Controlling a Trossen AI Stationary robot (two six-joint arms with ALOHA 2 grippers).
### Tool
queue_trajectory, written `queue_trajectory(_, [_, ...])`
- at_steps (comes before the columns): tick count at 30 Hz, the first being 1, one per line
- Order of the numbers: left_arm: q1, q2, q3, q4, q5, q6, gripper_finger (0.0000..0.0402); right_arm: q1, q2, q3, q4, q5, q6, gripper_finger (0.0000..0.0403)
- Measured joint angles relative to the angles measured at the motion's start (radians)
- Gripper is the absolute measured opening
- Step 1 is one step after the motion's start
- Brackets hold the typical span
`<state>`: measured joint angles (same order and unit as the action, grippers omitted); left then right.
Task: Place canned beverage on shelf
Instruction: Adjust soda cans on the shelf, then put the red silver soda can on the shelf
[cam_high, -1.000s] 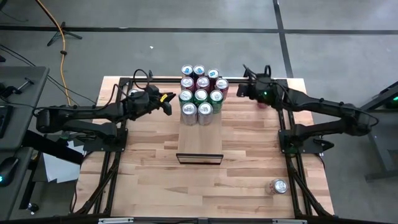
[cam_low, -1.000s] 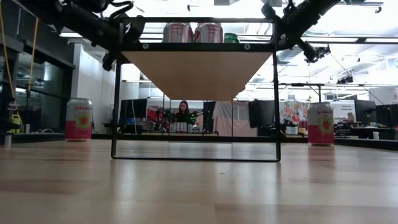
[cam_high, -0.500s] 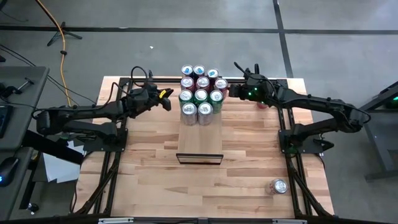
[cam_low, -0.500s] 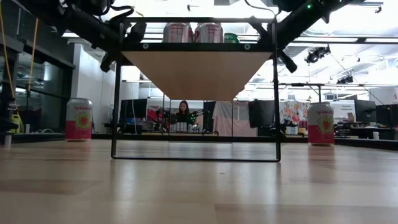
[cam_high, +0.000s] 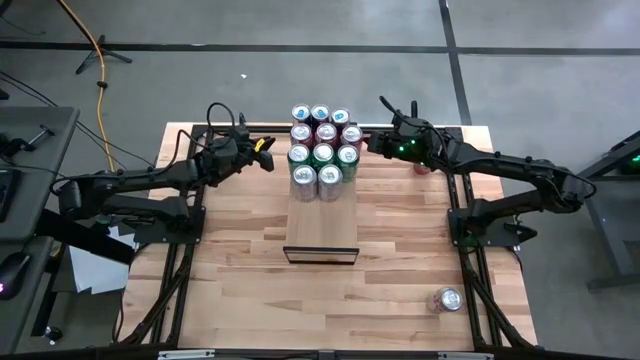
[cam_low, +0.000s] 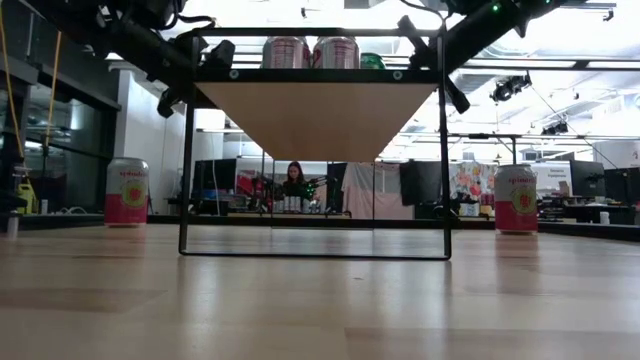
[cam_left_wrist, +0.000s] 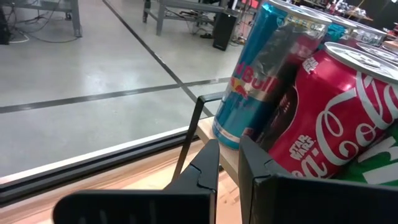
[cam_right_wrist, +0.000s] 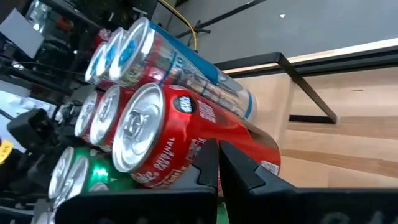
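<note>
From above, the shelf (cam_high: 322, 205) runs down the middle of the desk (cam_high: 240, 260), its far end packed with upright cans (cam_high: 322, 152) in tight rows. The left pincer (cam_high: 266, 160) sits just beside the cluster's left edge, jaws narrow and pressed together, holding nothing. The right pincer (cam_high: 374, 144) sits just beside the cluster's right edge — also pinched closed and empty. Well in front of the right arm, near the desk's front right corner, a lone can (cam_high: 446, 299) rests on the desk. A pink can (cam_high: 422, 165) shows partly under the right arm.

At desk height, the shelf (cam_low: 318, 110) stands raised on a thin dark frame (cam_low: 187, 150), with two reddish cans (cam_low: 310, 52) and a green one (cam_low: 372, 61) visible on top. The left pincer (cam_low: 215, 52) and the right pincer (cam_low: 425, 35) reach in from above at either upper corner of the frame. A pink can (cam_low: 126, 191) stands on the desk to one side, another pink can (cam_low: 515, 199) to the other. A person (cam_low: 295, 180) sits far behind.

Left wrist: the closed left pincer (cam_left_wrist: 229, 163) points at the shelf's edge, with a blue Red Bull can (cam_left_wrist: 264, 68) just ahead and a red Coca-Cola can (cam_left_wrist: 333, 118) next to it.

Right wrist: the closed right pincer (cam_right_wrist: 217, 163) is right up against a red can (cam_right_wrist: 174, 140) — contact cannot be told — with a blue-and-silver can (cam_right_wrist: 180, 59) beyond it.
</note>
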<state>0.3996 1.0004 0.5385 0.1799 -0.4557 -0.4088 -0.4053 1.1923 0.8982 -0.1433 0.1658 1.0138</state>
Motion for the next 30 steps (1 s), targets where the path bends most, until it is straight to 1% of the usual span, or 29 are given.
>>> queue_trajectory(7, [0.000,0.000,0.000,0.006,0.000,0.000,0.0000,0.000,0.004,0.000,0.007,-0.003,0.030,0.0000])
queue_trajectory(13, [0.000,0.000,0.000,0.011,0.000,0.000,0.0000,0.000,0.053,0.000,0.086,-0.048,0.052,0.0000])
queue_trajectory(17, [0.000,0.000,0.000,0.006,0.000,0.003,0.0000,0.000,0.065,-0.001,0.090,-0.059,0.030,0.0000])
queue_trajectory(25, [0.001,-0.005,0.004,0.006,0.000,0.107,0.0000,-0.026,0.014,-0.001,0.062,-0.059,-0.020,0.0000])
queue_trajectory(27, [0.003,-0.018,0.017,0.004,0.020,0.146,0.0000,-0.040,-0.014,-0.001,0.046,-0.058,-0.044,0.0000])
queue_trajectory(30, [0.008,-0.061,0.056,-0.003,0.123,0.236,0.0000,-0.064,-0.068,-0.002,0.011,-0.064,-0.115,0.0000])
